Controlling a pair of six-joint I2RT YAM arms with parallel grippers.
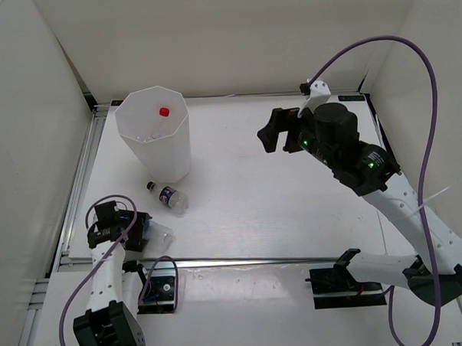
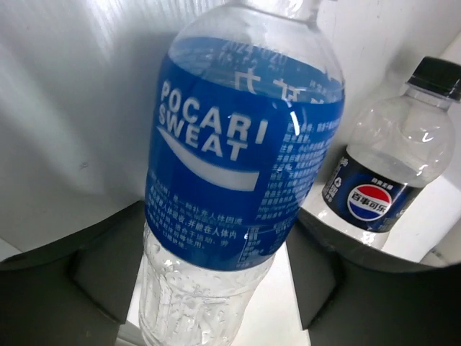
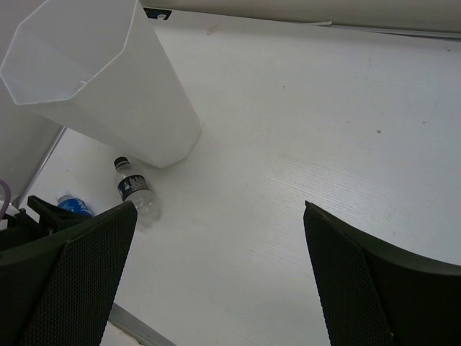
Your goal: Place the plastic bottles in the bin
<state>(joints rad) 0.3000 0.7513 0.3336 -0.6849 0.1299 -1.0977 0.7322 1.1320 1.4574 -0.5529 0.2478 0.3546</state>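
My left gripper [image 1: 134, 232] is low at the near left, its fingers [image 2: 108, 274] against the sides of a blue-labelled bottle [image 2: 238, 166], which lies near the table's front edge [image 1: 151, 236]. The short dark-labelled bottle [image 1: 171, 198] with a black cap lies on the table just beyond it [image 2: 385, 173], in front of the bin [image 1: 154, 138]. A red cap [image 1: 164, 111] shows inside the bin. The second blue-labelled bottle is out of view. My right gripper [image 1: 274, 133] is open and empty, high over the table's far middle [image 3: 220, 216]. The right wrist view also shows the bin [image 3: 101, 79].
White walls enclose the table on the left, back and right. A metal rail [image 1: 242, 260] runs along the near edge. A purple cable [image 1: 410, 50] loops above the right arm. Black mounts [image 1: 339, 279] sit at the front.
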